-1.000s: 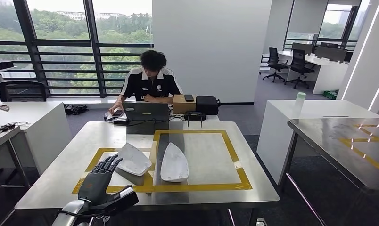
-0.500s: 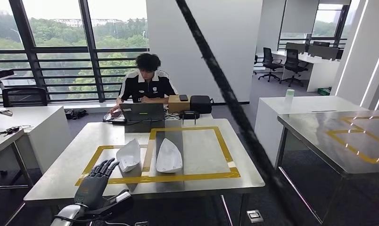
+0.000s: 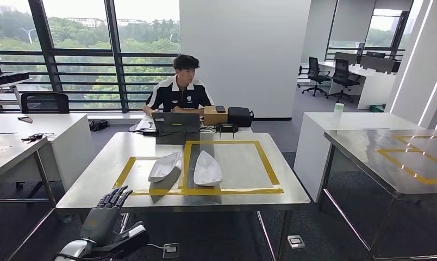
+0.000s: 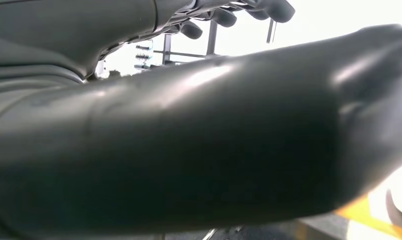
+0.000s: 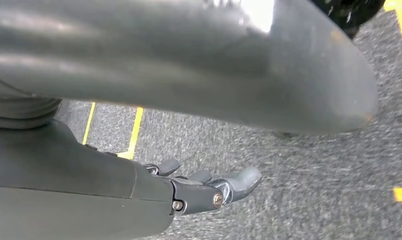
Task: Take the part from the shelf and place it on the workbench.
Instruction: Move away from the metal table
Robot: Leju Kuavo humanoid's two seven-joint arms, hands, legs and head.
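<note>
Ahead of the raised left hand (image 3: 105,217), fingers spread and holding nothing, the steel workbench (image 3: 97,187) sits farther off than before: the camera has backed away. Two white shell-shaped parts (image 3: 165,166) lie beyond its near edge, inside yellow tape. Right hand (image 5: 209,187) hangs over grey carpet, fingers loosely apart, empty.

Two white parts (image 3: 164,166) (image 3: 207,168) lie on the taped workbench (image 3: 97,187); left robot hand (image 3: 102,219) hangs spread, holding nothing

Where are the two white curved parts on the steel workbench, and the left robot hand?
Left white curved part (image 3: 164,166), head view, upper surface.
Right white curved part (image 3: 207,169), head view, centre.
Left robot hand (image 3: 103,217), head view, palm back.
</note>
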